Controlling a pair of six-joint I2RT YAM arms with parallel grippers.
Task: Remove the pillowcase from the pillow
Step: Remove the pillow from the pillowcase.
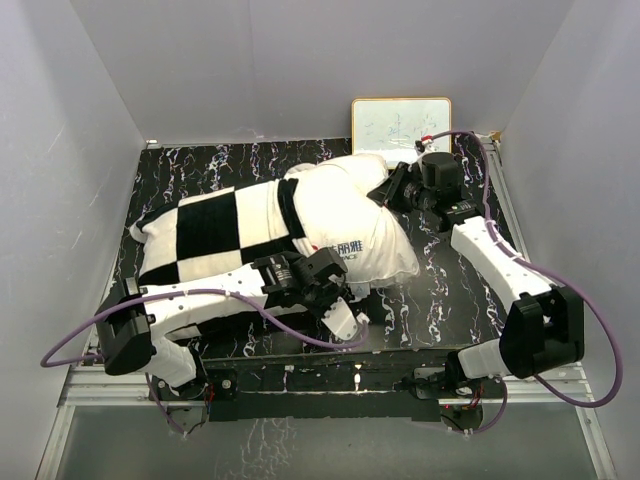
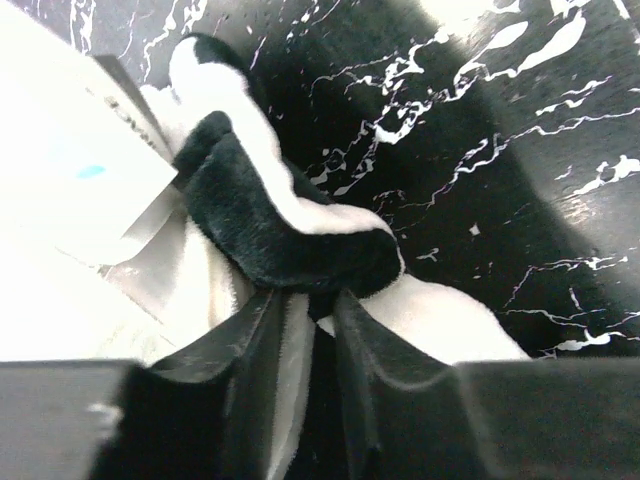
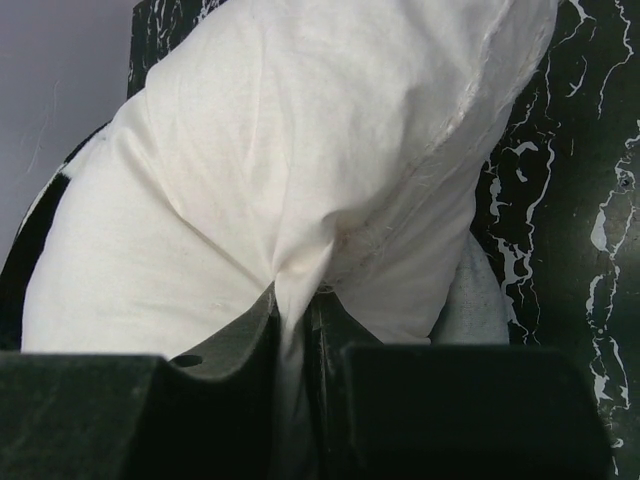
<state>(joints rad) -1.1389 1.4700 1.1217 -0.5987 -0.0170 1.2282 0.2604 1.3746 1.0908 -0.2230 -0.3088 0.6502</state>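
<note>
From above, the pillow (image 1: 350, 215) lies on the bench (image 1: 450, 290), its long axis running from near left to far right. The pillowcase (image 1: 215, 230) covers the left half and the bare white end points far right. The left end effector (image 1: 325, 285) sits at the near edge and the right end effector (image 1: 392, 192) at the far right end.

The left wrist view alone shows narrow jaws pinching a black-and-white plush fold beside a white tag (image 2: 95, 180).

The right wrist view shows jaws closed on a pinch of plain white pillow fabric.
</note>
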